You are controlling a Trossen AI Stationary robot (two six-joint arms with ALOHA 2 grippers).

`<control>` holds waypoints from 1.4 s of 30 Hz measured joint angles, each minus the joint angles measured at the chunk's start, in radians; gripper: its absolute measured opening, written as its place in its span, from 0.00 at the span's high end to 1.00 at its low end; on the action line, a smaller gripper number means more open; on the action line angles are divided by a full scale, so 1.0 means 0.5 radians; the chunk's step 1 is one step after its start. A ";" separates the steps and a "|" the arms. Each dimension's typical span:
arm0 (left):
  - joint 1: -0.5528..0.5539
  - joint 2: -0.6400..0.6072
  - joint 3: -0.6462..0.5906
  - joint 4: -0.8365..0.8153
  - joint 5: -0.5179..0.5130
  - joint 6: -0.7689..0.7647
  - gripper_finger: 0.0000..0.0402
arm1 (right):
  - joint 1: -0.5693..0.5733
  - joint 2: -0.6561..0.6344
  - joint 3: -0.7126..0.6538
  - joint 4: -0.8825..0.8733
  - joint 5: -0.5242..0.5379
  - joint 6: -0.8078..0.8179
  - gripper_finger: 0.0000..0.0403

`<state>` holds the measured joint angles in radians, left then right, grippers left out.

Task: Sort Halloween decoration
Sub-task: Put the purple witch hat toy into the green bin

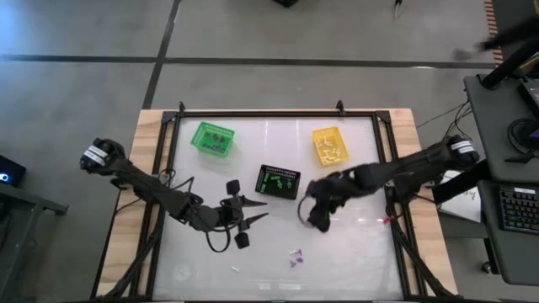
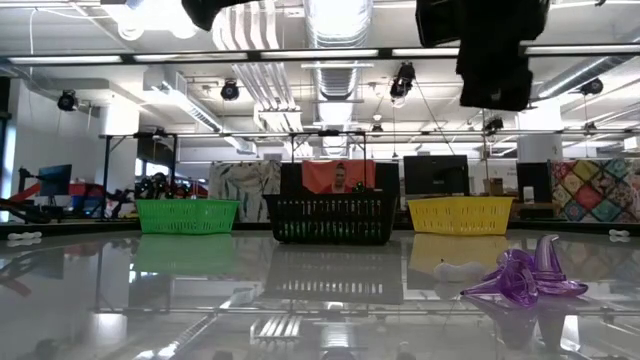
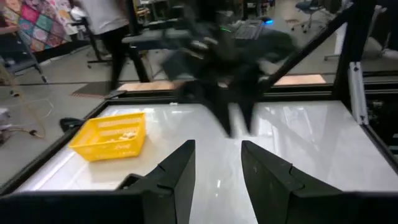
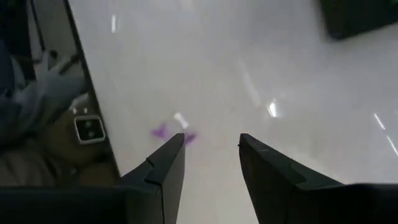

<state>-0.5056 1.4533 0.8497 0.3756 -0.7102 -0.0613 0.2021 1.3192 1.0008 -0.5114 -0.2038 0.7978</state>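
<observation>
In the high view, the right gripper [image 1: 316,220] is being held above the bare table between the black basket [image 1: 278,182] and the purple trinkets [image 1: 296,259], which are lying near the front edge with a white piece [image 1: 298,251] just beside them and another white piece [image 1: 236,268] farther toward the left; nothing is being carried. The left gripper [image 1: 253,212] is being kept near the table's middle, beside the black basket, also empty. The green basket [image 1: 212,138] and the yellow basket [image 1: 329,145] are standing at the back, each already holding pieces. In the low view, the purple trinkets [image 2: 524,277] are seen lying close to the camera, with a white piece [image 2: 458,269] just beside them and the three baskets in a row behind. In the left wrist view, the left fingers [image 3: 177,177] are being held apart with nothing between them, facing the blurred right arm and the yellow basket [image 3: 112,136]. In the right wrist view, the right fingers [image 4: 163,168] are being held apart and empty, with the purple trinkets [image 4: 160,131] and a white piece [image 4: 180,120] lying just ahead. The step in hand is judged to be an approach to the next pick; the next move is calling for the right gripper to be lowered over one trinket only, the white piece being left out.
</observation>
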 joint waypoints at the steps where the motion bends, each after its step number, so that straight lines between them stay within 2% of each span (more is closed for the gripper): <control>1: 0.000 -0.023 0.000 -0.023 -0.016 0.001 0.72 | 0.046 0.051 0.043 -0.027 0.007 0.022 0.65; 8: -0.001 -0.140 -0.002 -0.125 -0.030 0.074 0.72 | 0.215 0.537 0.473 -0.774 0.125 0.155 0.65; 13: -0.001 -0.209 -0.002 -0.232 -0.033 0.075 0.72 | 0.296 0.837 0.721 -1.017 0.153 0.135 0.64; 20: -0.009 -0.350 -0.002 -0.459 -0.169 0.057 0.72 | 0.417 1.082 0.914 -1.003 0.155 0.246 0.65; 25: -0.009 -0.445 -0.002 -0.568 -0.189 0.051 0.72 | 0.496 1.165 1.004 -0.982 0.275 0.421 0.67; 33: -0.009 -0.474 -0.002 -0.644 -0.189 0.050 0.72 | 0.567 1.196 1.025 -0.723 0.339 0.604 0.69; 42: -0.008 -0.462 -0.003 -0.667 -0.188 0.035 0.72 | 0.600 1.294 1.022 -0.623 0.348 0.741 0.70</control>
<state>-0.5098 1.2224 0.8485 0.0422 -0.8043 -0.0441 0.5023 1.9663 1.5120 -0.8231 -0.0296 1.1683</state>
